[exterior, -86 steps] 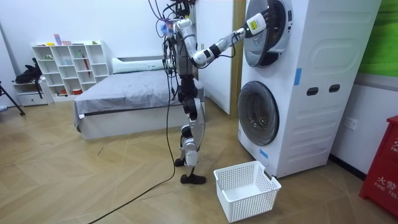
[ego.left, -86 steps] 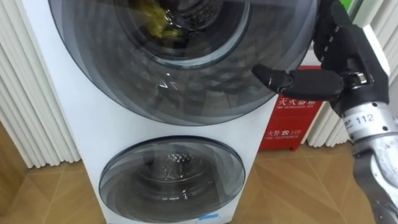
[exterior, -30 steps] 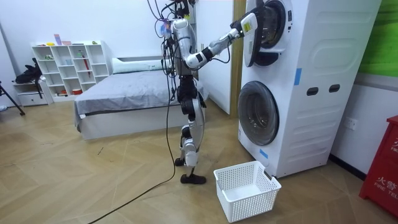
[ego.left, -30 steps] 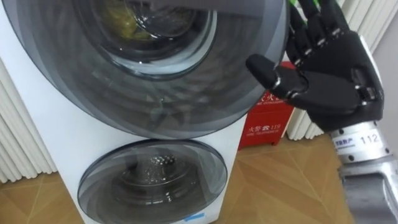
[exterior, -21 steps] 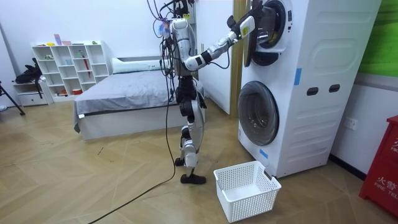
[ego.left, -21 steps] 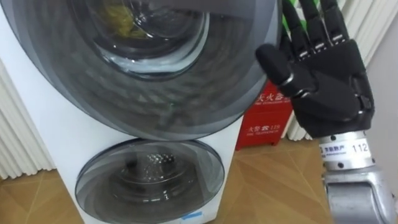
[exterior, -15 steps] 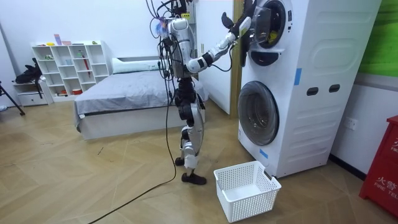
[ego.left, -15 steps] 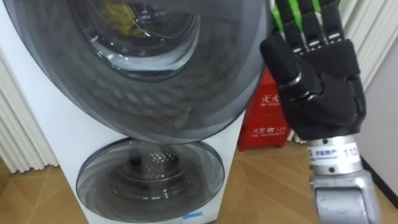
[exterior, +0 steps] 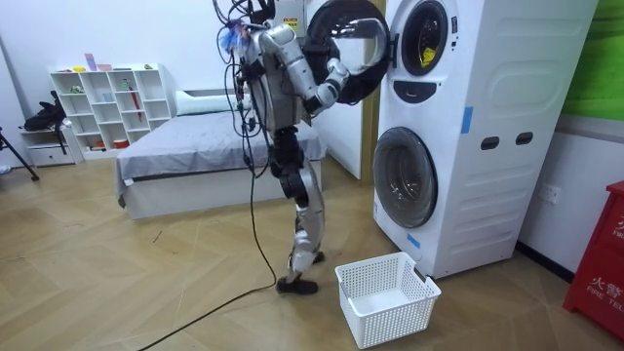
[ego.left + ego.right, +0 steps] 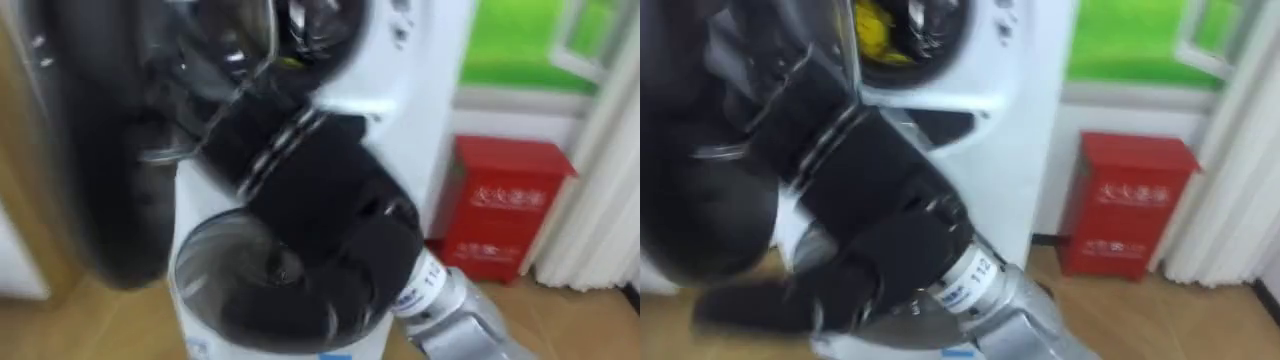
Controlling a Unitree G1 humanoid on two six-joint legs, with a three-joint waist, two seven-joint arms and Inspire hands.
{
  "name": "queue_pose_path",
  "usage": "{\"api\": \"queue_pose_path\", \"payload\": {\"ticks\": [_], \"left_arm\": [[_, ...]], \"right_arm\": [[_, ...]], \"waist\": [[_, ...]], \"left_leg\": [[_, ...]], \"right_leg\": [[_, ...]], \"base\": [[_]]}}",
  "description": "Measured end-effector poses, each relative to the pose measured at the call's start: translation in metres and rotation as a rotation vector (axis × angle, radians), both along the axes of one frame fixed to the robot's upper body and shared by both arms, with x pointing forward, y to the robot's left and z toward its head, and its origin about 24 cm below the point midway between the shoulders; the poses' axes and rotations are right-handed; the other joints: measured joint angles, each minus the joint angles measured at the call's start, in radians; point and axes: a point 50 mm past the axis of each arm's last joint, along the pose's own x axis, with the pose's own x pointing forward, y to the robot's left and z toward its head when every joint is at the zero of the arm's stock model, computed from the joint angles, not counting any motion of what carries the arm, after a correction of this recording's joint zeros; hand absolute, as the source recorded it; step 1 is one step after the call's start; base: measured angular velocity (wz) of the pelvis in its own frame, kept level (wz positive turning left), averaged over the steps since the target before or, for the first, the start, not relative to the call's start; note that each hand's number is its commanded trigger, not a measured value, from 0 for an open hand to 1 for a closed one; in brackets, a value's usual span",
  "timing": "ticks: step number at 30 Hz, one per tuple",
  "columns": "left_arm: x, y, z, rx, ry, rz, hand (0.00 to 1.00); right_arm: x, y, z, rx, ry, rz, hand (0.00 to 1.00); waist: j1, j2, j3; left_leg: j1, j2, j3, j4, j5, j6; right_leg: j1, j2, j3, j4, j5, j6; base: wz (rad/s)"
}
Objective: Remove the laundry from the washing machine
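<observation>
I had the robot standing on the wooden floor in front of the stacked washing machine (image 9: 487, 58), facing it, one foot just beside the white basket (image 9: 390, 317) that sat on the floor before the lower door (image 9: 405, 175). The upper door (image 9: 343, 19) stood wide open, turned out toward the room view's left, and the robot's raised right arm reached up to it.

In the eye views the right hand (image 10: 870, 210) loomed very close to the camera (it was blurred, so I read it with care). Its back faced me. Its fingers (image 10: 790, 95) were stretched out fairly straight and lay against the dark door, with the thumb spread off to the lower left; they were wrapped round nothing that I could see.

The clothes (image 10: 875, 30) were in the upper drum, a yellow bundle just inside the round opening at the top of the right eye view. They were apart from the hand.

To the right of the machine a red cabinet (image 10: 1120, 205) stood against the wall. Behind the robot I could see a bed (image 9: 195, 146) and a white shelf (image 9: 102, 102).
</observation>
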Motion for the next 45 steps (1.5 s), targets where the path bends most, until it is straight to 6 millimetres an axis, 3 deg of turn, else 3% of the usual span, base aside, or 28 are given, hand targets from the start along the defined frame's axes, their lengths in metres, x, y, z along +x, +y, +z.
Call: {"api": "queue_pose_path", "payload": {"ticks": [1,2,3,4,6,7,8,9,10,13,17,19,24,27,30,34,36,37,40,45], "left_arm": [[0.001,-0.001,0.000,-0.004,-0.004,0.007,0.00],[0.001,-0.001,0.000,-0.005,-0.001,0.005,0.00],[0.002,0.002,0.001,-0.002,-0.003,0.006,0.00],[0.003,0.007,0.003,0.010,-0.005,0.005,0.00],[0.004,0.011,0.004,0.020,-0.009,0.007,0.00],[0.006,0.015,0.006,0.028,-0.017,0.008,0.00],[0.006,0.015,0.006,0.028,-0.018,0.008,0.00],[0.006,0.014,0.006,0.026,-0.019,0.010,0.00],[0.007,0.014,0.006,0.025,-0.022,0.010,0.00],[0.011,0.013,0.006,0.019,-0.037,0.019,0.00],[0.014,0.013,0.007,0.018,-0.052,0.031,0.00],[0.016,0.011,0.007,0.016,-0.051,0.017,0.00],[0.016,0.011,0.007,0.018,-0.052,0.015,0.00],[0.013,0.011,0.006,0.031,-0.053,0.016,0.00],[0.006,0.013,0.006,0.044,-0.047,0.028,0.00],[-0.001,0.009,0.003,0.032,-0.041,0.067,0.00],[-0.005,0.006,0.002,0.023,-0.038,0.086,0.00],[-0.007,0.004,0.001,0.018,-0.036,0.091,0.00],[-0.007,0.003,0.001,0.015,-0.048,0.087,0.00],[-0.009,0.002,0.002,0.027,-0.055,0.054,0.00]], "right_arm": [[-0.003,0.000,-0.002,-0.015,-0.025,0.021,0.00],[-0.004,-0.001,-0.007,-0.038,-0.025,0.029,0.00],[-0.005,-0.003,-0.011,-0.086,-0.037,0.043,0.00],[-0.005,-0.004,-0.011,-0.100,-0.049,0.053,0.00],[-0.006,-0.004,-0.010,-0.098,-0.067,0.071,0.00],[-0.007,-0.003,-0.011,-0.111,-0.075,0.087,0.00],[-0.007,-0.003,-0.011,-0.120,-0.078,0.094,0.00],[-0.008,-0.003,-0.012,-0.139,-0.088,0.109,0.00],[-0.008,-0.002,-0.013,-0.144,-0.091,0.118,0.00],[-0.010,-0.002,-0.014,-0.156,-0.092,0.152,0.00],[-0.010,-0.001,-0.014,-0.161,-0.091,0.167,0.00],[-0.009,-0.002,-0.016,-0.175,-0.085,0.160,0.00],[-0.009,-0.003,-0.016,-0.182,-0.081,0.150,0.00],[-0.006,-0.007,-0.012,-0.229,-0.133,0.078,0.00],[0.002,-0.014,-0.005,-0.262,-0.178,-0.037,0.00],[0.017,-0.041,0.021,-0.285,-0.284,-0.331,0.00],[0.022,-0.052,0.029,-0.287,-0.313,-0.446,0.00],[0.025,-0.059,0.032,-0.294,-0.316,-0.511,0.00],[0.031,-0.069,0.036,-0.305,-0.317,-0.636,0.00],[0.032,-0.072,0.041,-0.347,-0.369,-0.766,0.00]], "waist": [[-0.012,0.004,-0.0012],[-0.008,0.013,-0.0073],[0.001,0.006,-0.0128],[0.007,0.000,-0.0113],[0.009,-0.001,-0.0098],[0.010,-0.016,-0.0088],[0.012,-0.019,-0.0107],[0.014,-0.022,-0.0124],[0.014,-0.023,-0.0117],[0.017,-0.027,-0.0075],[0.015,-0.026,0.0023],[0.015,-0.021,0.0121],[0.015,-0.021,0.0131],[0.010,-0.022,0.0128],[-0.016,-0.019,0.0137],[-0.054,0.004,0.0186],[-0.077,0.021,0.0157],[-0.089,0.030,0.0106],[-0.097,0.055,0.0038],[-0.098,0.052,-0.0045]], "left_leg": [[-0.016,0.005,-0.018,0.017,0.001,-0.002],[-0.013,0.006,-0.024,0.007,0.003,-0.005],[0.001,0.003,-0.024,-0.025,0.006,-0.007],[0.024,-0.001,-0.010,-0.065,0.019,-0.014],[0.060,-0.005,0.000,-0.112,0.051,0.009],[0.077,-0.009,0.011,-0.135,0.057,0.011],[0.084,-0.013,0.014,-0.144,0.057,0.013],[0.101,-0.016,0.015,-0.158,0.057,0.017],[0.117,-0.020,0.015,-0.166,0.052,0.026],[0.150,-0.035,0.032,-0.186,0.040,0.042],[0.172,-0.049,0.042,-0.213,0.037,0.048],[0.189,-0.055,0.046,-0.230,0.032,0.056],[0.198,-0.064,0.047,-0.238,0.032,0.056],[0.204,-0.068,0.045,-0.244,0.032,0.056],[0.214,-0.074,0.041,-0.248,0.029,0.061],[0.220,-0.080,0.046,-0.247,0.022,0.073],[0.220,-0.084,0.050,-0.247,0.021,0.075],[0.222,-0.087,0.052,-0.247,0.019,0.079],[0.223,-0.087,0.068,-0.247,0.018,0.081],[0.224,-0.085,0.076,-0.251,0.018,0.081]], "right_leg": [[-0.011,0.004,-0.008,0.014,-0.027,-0.081],[-0.008,0.003,-0.012,0.000,-0.027,-0.081],[0.015,0.005,-0.019,-0.050,-0.007,-0.068],[0.042,0.008,-0.029,-0.106,0.020,-0.062],[0.078,0.021,-0.047,-0.168,0.046,-0.069],[0.092,0.023,-0.047,-0.202,0.057,-0.061],[0.102,0.023,-0.043,-0.218,0.066,-0.050],[0.130,0.027,-0.040,-0.254,0.083,-0.025],[0.154,0.029,-0.039,-0.280,0.099,-0.020],[0.188,0.018,-0.019,-0.311,0.119,-0.049],[0.199,0.007,-0.014,-0.326,0.128,-0.047],[0.213,0.003,-0.011,-0.341,0.130,-0.049],[0.217,-0.006,-0.011,-0.341,0.130,-0.049],[0.220,-0.010,-0.011,-0.341,0.130,-0.049],[0.237,-0.012,-0.014,-0.350,0.130,-0.049],[0.246,-0.017,-0.011,-0.356,0.130,-0.049],[0.245,-0.022,-0.011,-0.357,0.130,-0.049],[0.246,-0.025,-0.009,-0.356,0.130,-0.049],[0.244,-0.028,0.003,-0.356,0.133,-0.044],[0.232,-0.028,0.012,-0.353,0.133,-0.042]], "base": [[0.46],[0.41],[0.15],[0.11],[0.18],[0.18],[0.11],[0.04],[0.08],[-0.03],[-0.09],[-0.05],[0.00],[0.00],[0.11],[0.04],[-0.09],[-0.07],[-0.22],[-0.07]]}}
